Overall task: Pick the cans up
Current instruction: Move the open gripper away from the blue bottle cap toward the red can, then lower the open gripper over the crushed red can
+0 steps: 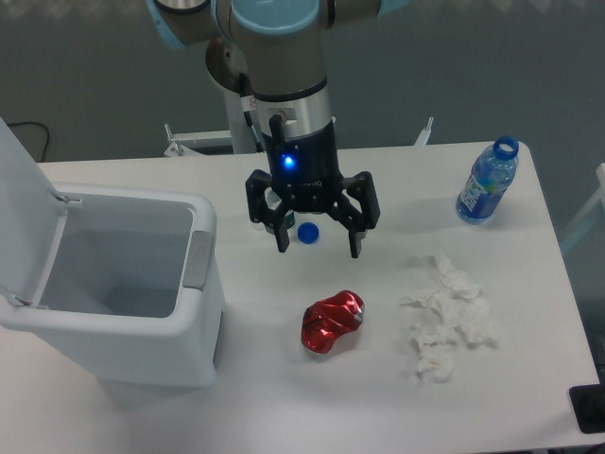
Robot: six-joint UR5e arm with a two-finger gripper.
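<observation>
- The camera view is showing the gripper (319, 247) hanging above the white table (284, 407), its two dark fingers (282, 236) spreading wide apart and gripping nothing.
- A blue light is glowing on the black body of the gripper, just under the arm's silver wrist.
- The red can (331, 322) is lying on its side on the table, dented and crumpled, in front of the gripper and slightly to the image right of its midline; the fingertips are sitting above it and not touching it.
- A small blue bottle cap (307, 232) is showing between the fingers, on the table behind them.
- A white bin (113, 284) is standing at the image left with its lid (19, 180) tipping up and back, its inside open to view.
- A heap of white tissue wads (446, 317) is lying to the image right of the can, apart from it.
- A clear plastic bottle (489, 180) with a blue label is standing upright near the far right corner, its mouth capped in blue.
</observation>
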